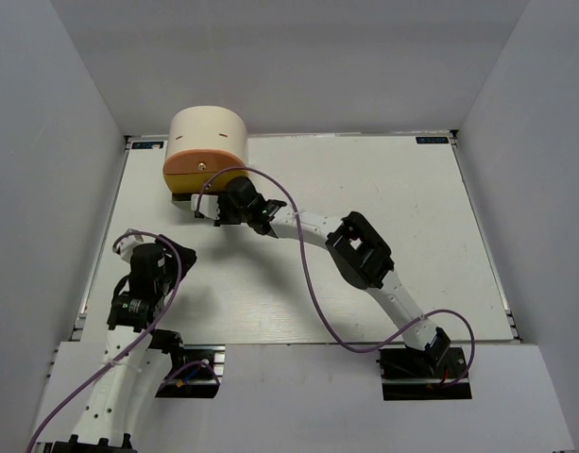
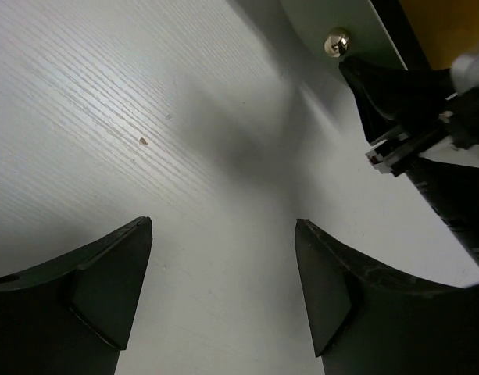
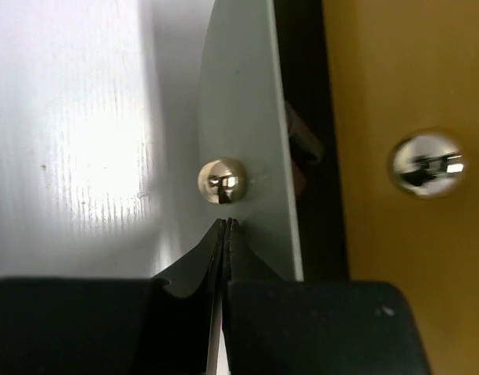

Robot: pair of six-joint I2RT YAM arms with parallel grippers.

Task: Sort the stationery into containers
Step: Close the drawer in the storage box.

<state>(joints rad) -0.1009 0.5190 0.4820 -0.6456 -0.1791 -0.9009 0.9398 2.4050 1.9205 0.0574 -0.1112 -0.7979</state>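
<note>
The right hand (image 3: 226,228), pressed together, sits at six o'clock of the small round metal knob (image 3: 223,181) and may skid off; left hand (image 2: 223,226) spread.

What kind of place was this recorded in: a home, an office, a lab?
Most likely a lab test cell: a white table boxed in by plain walls, with the left arm and right arm bolted at its near edge.

A white wood-grain table (image 1: 383,189) sits boxed in by plain white walls (image 1: 43,142).
</note>
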